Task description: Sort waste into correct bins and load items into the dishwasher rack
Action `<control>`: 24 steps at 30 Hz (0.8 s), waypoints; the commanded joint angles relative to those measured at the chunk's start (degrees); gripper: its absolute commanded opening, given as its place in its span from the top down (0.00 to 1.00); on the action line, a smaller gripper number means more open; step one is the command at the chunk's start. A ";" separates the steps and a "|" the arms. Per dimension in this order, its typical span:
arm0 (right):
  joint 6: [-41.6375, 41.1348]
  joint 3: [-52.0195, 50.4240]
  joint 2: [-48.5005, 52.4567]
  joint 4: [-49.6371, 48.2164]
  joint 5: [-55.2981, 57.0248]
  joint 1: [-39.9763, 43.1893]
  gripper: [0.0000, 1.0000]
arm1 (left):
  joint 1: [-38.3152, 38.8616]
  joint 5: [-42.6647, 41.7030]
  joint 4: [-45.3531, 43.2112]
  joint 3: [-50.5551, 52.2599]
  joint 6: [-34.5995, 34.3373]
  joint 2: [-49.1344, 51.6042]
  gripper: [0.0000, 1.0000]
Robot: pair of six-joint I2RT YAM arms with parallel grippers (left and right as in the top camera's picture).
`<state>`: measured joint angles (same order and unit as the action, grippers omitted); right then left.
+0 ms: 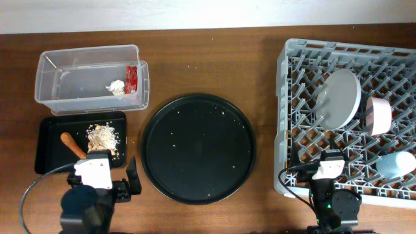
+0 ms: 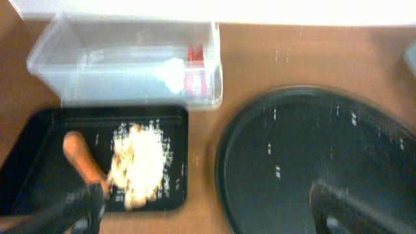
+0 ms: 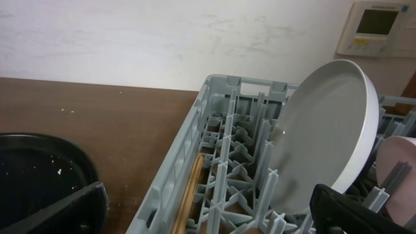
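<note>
The clear tub (image 1: pixel 45 68) at the back left holds the red wrapper (image 1: pixel 132 78) and the white scrap (image 1: pixel 117 86). The shallow black tray (image 1: pixel 49 140) holds the wooden handle (image 1: pixel 73 144) and the beige food scraps (image 1: pixel 104 136). The grey rack (image 1: pixel 286 117) on the right holds the plate (image 1: pixel 341 97) on edge, the pink bowl (image 1: pixel 379 115), the blue cup (image 1: pixel 396 164) and the chopsticks (image 3: pixel 188 195) along its left wall. My left gripper (image 2: pixel 208 221) is open and empty, above the gap between the two trays. My right gripper (image 3: pixel 208 218) is open and empty over the rack's near left corner.
A large round black tray (image 1: pixel 198 148) with crumbs lies in the middle of the brown table. A white wall runs along the back. The left wrist view is blurred; the tub (image 2: pixel 123 65) and the black tray (image 2: pixel 39 156) show there.
</note>
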<state>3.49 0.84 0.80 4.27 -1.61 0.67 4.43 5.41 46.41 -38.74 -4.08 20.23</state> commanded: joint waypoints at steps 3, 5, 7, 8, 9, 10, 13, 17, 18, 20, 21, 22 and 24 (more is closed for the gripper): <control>0.37 -0.52 -0.59 -0.02 -0.94 0.07 0.02 | -0.09 0.20 -20.28 20.33 0.92 -13.75 0.01; 0.37 -0.52 -0.61 -0.02 -0.94 0.07 0.02 | -0.09 -0.02 -28.17 26.88 0.92 -18.53 0.01; 0.37 -0.52 -0.59 -0.02 -0.94 0.07 0.02 | -0.11 -0.02 -36.24 31.39 0.94 -19.91 0.01; 0.37 -0.52 -0.61 -0.02 -0.94 0.07 0.02 | -0.11 -0.07 -41.38 33.92 0.94 -19.96 0.01; 0.35 -0.52 -0.61 -0.02 -0.94 0.07 0.02 | -0.13 -0.48 -47.15 36.63 1.92 -19.96 0.01; 0.35 -0.52 -0.61 -0.02 -0.94 0.07 0.02 | -0.17 -2.27 -50.27 38.32 4.57 -19.96 0.01; 0.35 -0.52 -0.61 -0.02 -0.94 0.07 0.02 | -0.85 -4.39 -47.58 38.27 9.70 -19.96 0.01; 0.37 -0.52 -0.59 -0.02 -0.94 0.07 0.02 | -0.85 -8.70 -41.99 38.23 9.35 -19.96 0.01; 0.37 -0.52 -0.61 -0.02 -0.94 0.07 0.02 | -0.83 -8.68 -42.01 38.23 9.35 -19.93 0.01; 0.37 -0.52 -0.59 -0.02 -0.94 0.07 0.02 | -0.83 -8.68 -42.01 38.23 9.35 -19.93 0.01; 0.37 -0.52 -0.61 -0.02 -0.94 0.07 0.02 | -0.83 -8.68 -42.01 38.23 9.35 -19.93 0.01; 0.37 -0.52 -0.59 -0.02 -0.94 0.07 0.02 | -0.83 -8.68 -42.01 38.23 9.35 -19.93 0.01; 0.37 -0.52 -0.61 -0.02 -0.94 0.07 0.02 | -0.83 -8.68 -42.01 38.23 9.35 -19.93 0.01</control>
<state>3.49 0.82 0.62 4.27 -1.80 0.67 3.84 -1.98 4.49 -0.80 4.12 0.62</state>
